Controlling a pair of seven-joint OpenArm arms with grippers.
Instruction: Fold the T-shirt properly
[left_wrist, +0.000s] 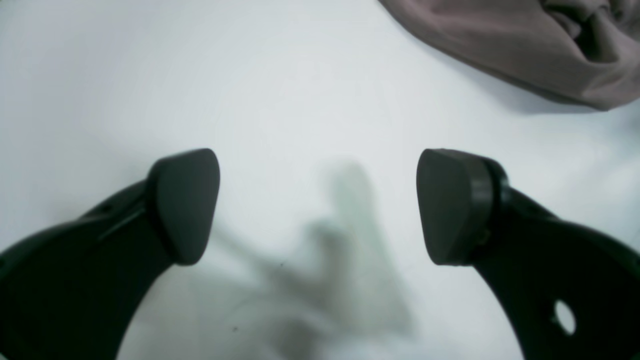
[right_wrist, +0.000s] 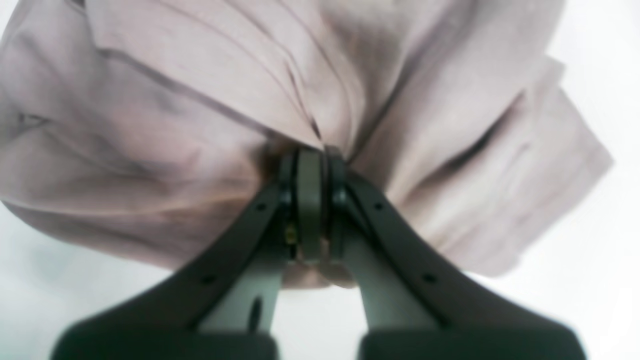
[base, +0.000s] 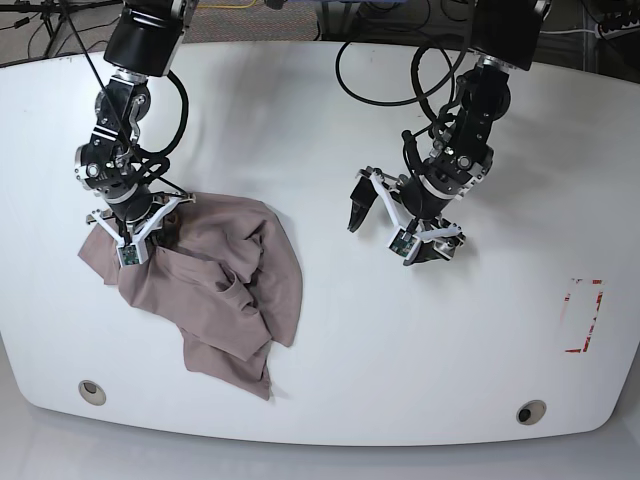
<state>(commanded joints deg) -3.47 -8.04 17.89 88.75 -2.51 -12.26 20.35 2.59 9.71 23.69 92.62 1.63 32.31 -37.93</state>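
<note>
The mauve-brown T-shirt (base: 235, 285) lies crumpled in a heap on the left part of the white table (base: 330, 330). My right gripper (base: 133, 232) stands at the heap's upper left corner, shut on a bunched pinch of T-shirt (right_wrist: 210, 100) cloth. In the right wrist view the gripper (right_wrist: 310, 160) has folds fanning out from its closed tips. My left gripper (base: 395, 232) hovers over bare table to the right of the heap, open with nothing between its fingers. The left wrist view shows that gripper (left_wrist: 320, 205) with an edge of the T-shirt (left_wrist: 500, 45) at the top right.
Two round holes (base: 92, 391) (base: 530, 411) sit near the table's front edge. A red rectangular marking (base: 585, 315) is at the right. Black cables (base: 390, 70) trail from the back edge to the arm on the right.
</note>
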